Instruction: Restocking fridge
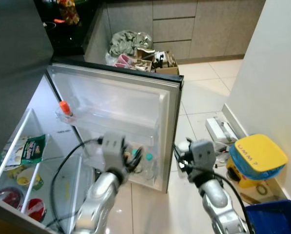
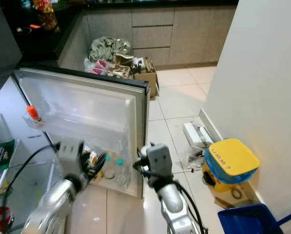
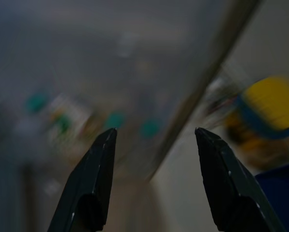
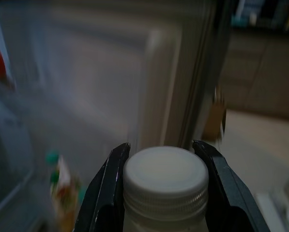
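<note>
1. Left eye view: the fridge door point(image 1: 117, 105) stands wide open, its inner side facing the camera. A bottle with an orange cap point(image 1: 64, 109) sits in an upper door shelf, at the hinge-side end. Teal-capped bottles point(image 1: 147, 163) stand in the lowest door shelf, near the door's free edge. Inside the fridge, a green packet point(image 1: 34, 148) lies on a shelf. The left hand point(image 1: 131, 161) reaches toward that lowest door shelf. The right hand point(image 1: 180, 155) is just beyond the door's free edge, above the tiled floor point(image 1: 196, 92).
2. Right eye view: a yellow-lidded container point(image 2: 230, 163) sits on the floor against the white wall; a blue dustpan point(image 2: 245, 220) lies near it, a cardboard box point(image 2: 146, 77) by the cabinets.
3. Left wrist view: blurred; the left hand's fingers point(image 3: 93, 181) are spread wide with nothing between them.
4. Right wrist view: the right hand is clamped on a white-capped bottle point(image 4: 164, 181), fingers point(image 4: 108, 193) touching both sides of the cap, close to the door's edge.
</note>
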Robot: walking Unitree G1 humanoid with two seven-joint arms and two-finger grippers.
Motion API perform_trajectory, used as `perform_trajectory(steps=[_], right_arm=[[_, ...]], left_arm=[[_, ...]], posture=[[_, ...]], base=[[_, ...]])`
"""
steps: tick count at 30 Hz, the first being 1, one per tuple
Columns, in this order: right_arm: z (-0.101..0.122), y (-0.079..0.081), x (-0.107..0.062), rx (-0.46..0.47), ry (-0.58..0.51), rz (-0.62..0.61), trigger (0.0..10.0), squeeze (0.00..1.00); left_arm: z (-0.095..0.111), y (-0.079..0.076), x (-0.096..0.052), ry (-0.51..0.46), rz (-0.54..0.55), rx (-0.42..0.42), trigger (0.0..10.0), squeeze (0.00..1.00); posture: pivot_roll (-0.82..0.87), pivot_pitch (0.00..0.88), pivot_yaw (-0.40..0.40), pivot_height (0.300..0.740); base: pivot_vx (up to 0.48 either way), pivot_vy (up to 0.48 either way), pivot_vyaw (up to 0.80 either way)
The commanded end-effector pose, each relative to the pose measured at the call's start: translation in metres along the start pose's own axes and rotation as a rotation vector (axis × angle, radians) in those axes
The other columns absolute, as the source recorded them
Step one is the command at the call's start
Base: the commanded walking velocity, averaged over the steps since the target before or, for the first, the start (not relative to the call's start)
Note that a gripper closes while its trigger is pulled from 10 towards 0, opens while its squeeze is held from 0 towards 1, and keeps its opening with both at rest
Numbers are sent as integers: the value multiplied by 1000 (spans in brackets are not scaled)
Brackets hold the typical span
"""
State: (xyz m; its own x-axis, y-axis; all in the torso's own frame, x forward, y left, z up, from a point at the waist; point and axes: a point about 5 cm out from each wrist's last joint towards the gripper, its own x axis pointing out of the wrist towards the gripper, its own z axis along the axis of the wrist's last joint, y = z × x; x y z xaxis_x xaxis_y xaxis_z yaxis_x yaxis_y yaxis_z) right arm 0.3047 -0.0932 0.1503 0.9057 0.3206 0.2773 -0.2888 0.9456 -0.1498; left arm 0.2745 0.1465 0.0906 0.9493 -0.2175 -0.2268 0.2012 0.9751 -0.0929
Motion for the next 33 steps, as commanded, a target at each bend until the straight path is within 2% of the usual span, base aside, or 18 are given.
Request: perform_trajectory(steps=[1,3,4,8,10,13,16,22,26,33], right_arm=[[13,2,6,15,-49,25,10000,0],[27,6,21,23,-97,87,10000,0],[27,6,21,23,-97,87,10000,0],[44,14,44,34,-155,194,10000,0],[47,16,47,36,-164,209,10000,0],[54,19,61,-37,-187,280,10000,0],[46,16,71,-77,-153,318,10000,0],[43,16,82,-102,-132,369,10000,0],[56,14,88,-65,-179,356,10000,0],[72,17,84,4,-287,333,10000,0]], left_arm=[[-3,7,-4,12,36,37,10000,0],[-15,11,-14,53,73,41,10000,0],[-15,11,-14,53,73,41,10000,0],[-28,17,-21,96,110,53,10000,0],[-29,17,-22,97,110,55,10000,0],[-28,16,-22,93,113,59,10000,0],[-23,16,-20,83,117,64,10000,0],[-11,11,-18,43,120,67,10000,0],[-8,8,-20,31,116,76,10000,0],[-17,9,-22,62,122,97,10000,0]], posture=[[-72,98,65,740],[-69,97,65,740],[-69,97,65,740],[-58,91,73,740],[-58,91,73,740],[-38,91,78,740],[-8,97,79,740],[41,114,70,740],[43,119,74,740],[6,118,86,740]], base=[[0,0,0],[0,0,0],[0,0,0],[0,0,0],[0,0,0],[0,0,0],[0,0,0],[0,0,0],[0,0,0],[0,0,0]])
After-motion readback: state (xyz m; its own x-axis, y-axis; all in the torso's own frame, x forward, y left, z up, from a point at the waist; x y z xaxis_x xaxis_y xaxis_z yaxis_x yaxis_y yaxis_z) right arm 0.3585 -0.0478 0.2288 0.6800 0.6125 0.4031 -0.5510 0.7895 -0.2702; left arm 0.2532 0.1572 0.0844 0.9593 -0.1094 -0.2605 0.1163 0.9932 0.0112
